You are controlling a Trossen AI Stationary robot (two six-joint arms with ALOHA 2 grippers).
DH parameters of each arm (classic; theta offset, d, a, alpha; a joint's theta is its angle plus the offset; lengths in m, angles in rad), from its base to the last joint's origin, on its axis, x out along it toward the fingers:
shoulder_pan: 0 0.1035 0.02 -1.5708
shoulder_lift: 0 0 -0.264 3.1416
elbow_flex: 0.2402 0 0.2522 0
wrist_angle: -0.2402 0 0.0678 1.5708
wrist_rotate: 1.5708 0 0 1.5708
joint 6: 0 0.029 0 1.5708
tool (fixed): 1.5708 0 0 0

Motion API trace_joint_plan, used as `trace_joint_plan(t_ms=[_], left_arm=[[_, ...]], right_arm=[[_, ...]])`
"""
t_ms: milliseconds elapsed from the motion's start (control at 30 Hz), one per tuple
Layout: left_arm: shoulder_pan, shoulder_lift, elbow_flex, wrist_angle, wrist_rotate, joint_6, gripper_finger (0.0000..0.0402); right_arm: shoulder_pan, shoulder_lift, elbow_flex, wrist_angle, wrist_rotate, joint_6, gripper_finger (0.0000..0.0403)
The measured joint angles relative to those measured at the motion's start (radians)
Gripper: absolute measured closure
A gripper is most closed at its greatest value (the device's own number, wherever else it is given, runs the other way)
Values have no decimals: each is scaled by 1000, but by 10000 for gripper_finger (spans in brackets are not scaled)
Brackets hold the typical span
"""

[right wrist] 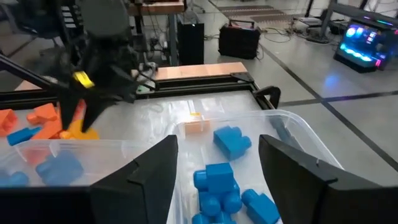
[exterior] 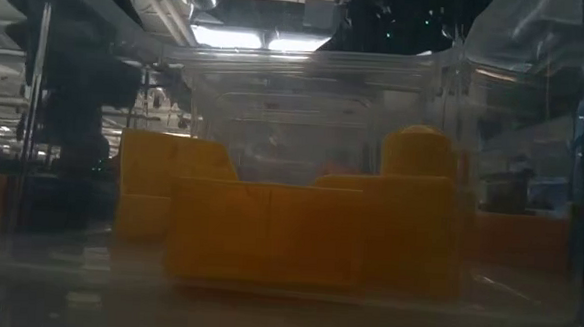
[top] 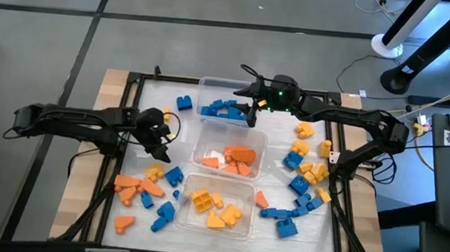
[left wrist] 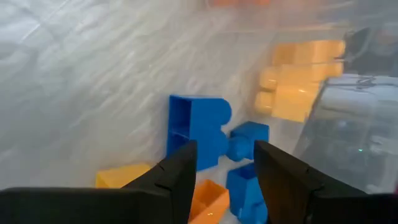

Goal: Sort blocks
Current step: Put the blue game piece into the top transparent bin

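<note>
The right gripper [top: 252, 112] hung open and empty over the blue tub [right wrist: 292, 134] at the table's far edge; the left gripper [left wrist: 224, 168], open, hovered over loose blocks [left wrist: 199, 127] near the left edge, where crowding risked a double grab.

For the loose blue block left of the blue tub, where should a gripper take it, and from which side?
The blue block is probably best pinched from straight above, across its narrower sides. It lies on the table with bare surface around it, apart from the tub and a small yellow block.
</note>
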Motion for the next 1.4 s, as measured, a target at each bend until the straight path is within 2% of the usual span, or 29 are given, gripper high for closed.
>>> trace_joint_plan(t_ms=[367,767,1000,1267,1400], left_arm=[[-5,209,-2,106,4,9,253],[-119,374,-2,245,31,9,253],[-159,437,-2,375,31,4,253],[-168,463,-2,371,33,5,253],[-171,462,-2,370,83,10,253]], right_arm=[[0,0,0,177,-62,0,181],[-1,-4,1,213,-83,30,181],[-1,-4,1,213,-83,30,181],[-1,-5,1,212,-87,30,181],[-1,-5,1,212,-87,30,181]])
